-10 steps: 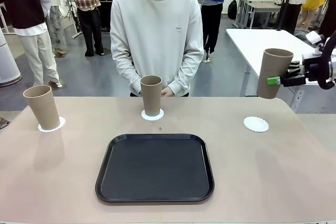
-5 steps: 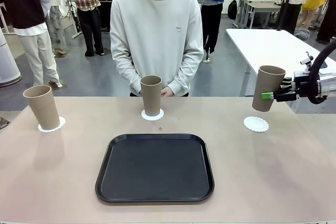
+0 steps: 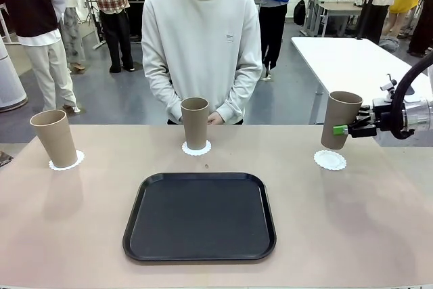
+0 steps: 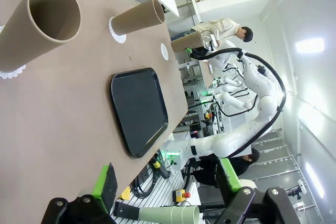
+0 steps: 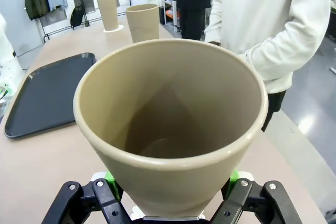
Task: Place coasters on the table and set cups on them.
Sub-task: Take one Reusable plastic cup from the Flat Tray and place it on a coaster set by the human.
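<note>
1. Front view: the right end effector (image 3: 346, 128) came in from the right edge, clenched on a cup (image 3: 339, 119) that hung tilted in the air just above the right coaster (image 3: 330, 160) without touching it. A middle cup (image 3: 195, 122) stood on its coaster (image 3: 197, 148) in front of the person (image 3: 201, 42), and a left cup (image 3: 55, 138) leaned on a coaster (image 3: 67, 161) near the left edge. A black tray (image 3: 199, 216) lay on the worktop (image 3: 352, 221) nearer the robot.

2. Left wrist view: the left end effector (image 4: 168, 182) hung off the worktop's (image 4: 63, 108) near side with its green-padded fingers (image 4: 103, 184) spread wide and nothing between them. The frame was rolled sideways. The left cup (image 4: 42, 24) loomed close, mouth visible, and the middle cup (image 4: 137, 18), the tray (image 4: 138, 109), the bare coaster (image 4: 164, 52) and the held cup (image 4: 187, 41) lay beyond.

3. Right wrist view: the held cup (image 5: 173, 124) stood between the fingers (image 5: 107, 177), and its hollow inside was visible. The tray (image 5: 47, 93) lay at left, the other two cups (image 5: 143, 22) (image 5: 108, 12) beyond, the person's sleeve (image 5: 283, 40) at right.
</note>
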Action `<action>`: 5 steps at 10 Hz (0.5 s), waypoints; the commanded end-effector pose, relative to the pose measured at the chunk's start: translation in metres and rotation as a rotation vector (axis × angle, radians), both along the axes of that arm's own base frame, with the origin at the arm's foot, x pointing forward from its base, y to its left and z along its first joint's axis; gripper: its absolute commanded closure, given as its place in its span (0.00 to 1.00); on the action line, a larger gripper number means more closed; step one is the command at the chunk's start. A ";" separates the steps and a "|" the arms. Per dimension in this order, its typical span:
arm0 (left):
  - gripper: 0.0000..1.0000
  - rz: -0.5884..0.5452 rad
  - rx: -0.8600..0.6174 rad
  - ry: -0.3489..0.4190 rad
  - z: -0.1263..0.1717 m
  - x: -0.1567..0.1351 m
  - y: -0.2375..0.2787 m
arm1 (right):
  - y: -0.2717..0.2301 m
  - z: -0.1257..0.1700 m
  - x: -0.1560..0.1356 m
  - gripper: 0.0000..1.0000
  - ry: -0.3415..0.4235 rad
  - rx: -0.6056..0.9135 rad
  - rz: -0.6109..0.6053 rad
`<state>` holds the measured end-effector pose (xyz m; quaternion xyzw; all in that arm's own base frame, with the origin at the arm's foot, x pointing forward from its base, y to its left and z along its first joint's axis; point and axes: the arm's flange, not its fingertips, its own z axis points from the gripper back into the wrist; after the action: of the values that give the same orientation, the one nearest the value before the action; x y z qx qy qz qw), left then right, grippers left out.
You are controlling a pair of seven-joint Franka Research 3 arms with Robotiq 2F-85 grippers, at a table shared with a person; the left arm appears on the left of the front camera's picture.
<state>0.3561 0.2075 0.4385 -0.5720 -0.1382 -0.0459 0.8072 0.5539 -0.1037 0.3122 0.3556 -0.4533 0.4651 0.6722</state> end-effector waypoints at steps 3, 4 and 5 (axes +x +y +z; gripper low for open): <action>0.00 0.006 -0.005 -0.011 0.000 0.000 0.000 | -0.003 -0.021 -0.001 0.16 -0.008 -0.024 0.040; 0.00 0.006 -0.005 -0.011 0.000 0.000 0.000 | -0.002 -0.025 -0.003 0.16 -0.006 -0.027 0.045; 0.00 0.006 -0.005 -0.011 0.000 0.000 0.000 | -0.002 -0.028 -0.003 0.16 -0.008 -0.034 0.045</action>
<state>0.3561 0.2075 0.4385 -0.5720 -0.1382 -0.0459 0.8073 0.5503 -0.1045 0.2864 0.3585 -0.4380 0.4789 0.6710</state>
